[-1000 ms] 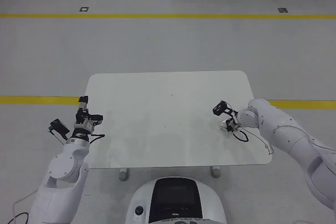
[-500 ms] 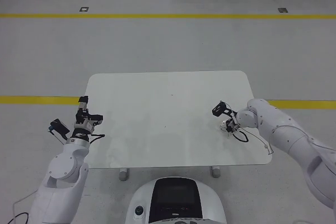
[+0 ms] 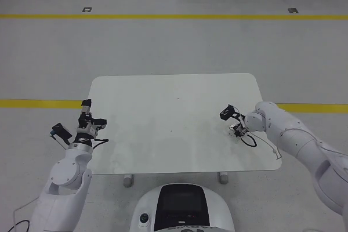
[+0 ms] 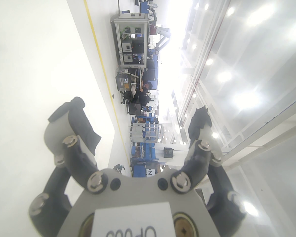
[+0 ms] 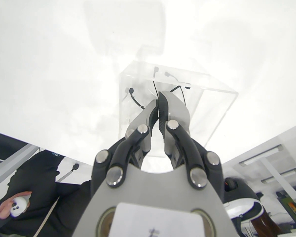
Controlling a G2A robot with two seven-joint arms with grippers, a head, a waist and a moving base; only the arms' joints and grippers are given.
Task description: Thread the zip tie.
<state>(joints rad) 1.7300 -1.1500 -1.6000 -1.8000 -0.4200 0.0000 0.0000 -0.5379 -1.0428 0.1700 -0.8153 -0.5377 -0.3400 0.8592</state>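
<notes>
A thin black zip tie point(image 5: 155, 85) runs up from between the fingers of my right gripper point(image 5: 158, 101), which is shut on it. Right under the fingertips stands a clear plastic block point(image 5: 212, 99) with small holes; more black strands point(image 5: 135, 101) of the tie pass through or behind it. From above, the right gripper point(image 3: 236, 131) sits low over the table's right side, with a black loop of its own cable trailing beside it. My left gripper point(image 4: 138, 109) is open and holds nothing; it points level, toward the far side, at the table's left edge point(image 3: 86, 118).
The white table point(image 3: 174, 122) is bare across its middle and far side. A person in black holding a small white controller point(image 5: 17, 204) shows below the table edge in the right wrist view.
The right arm has edged very slightly toward the table's middle, and the gripper's cable loop has shifted with it. The left arm has stayed still.
</notes>
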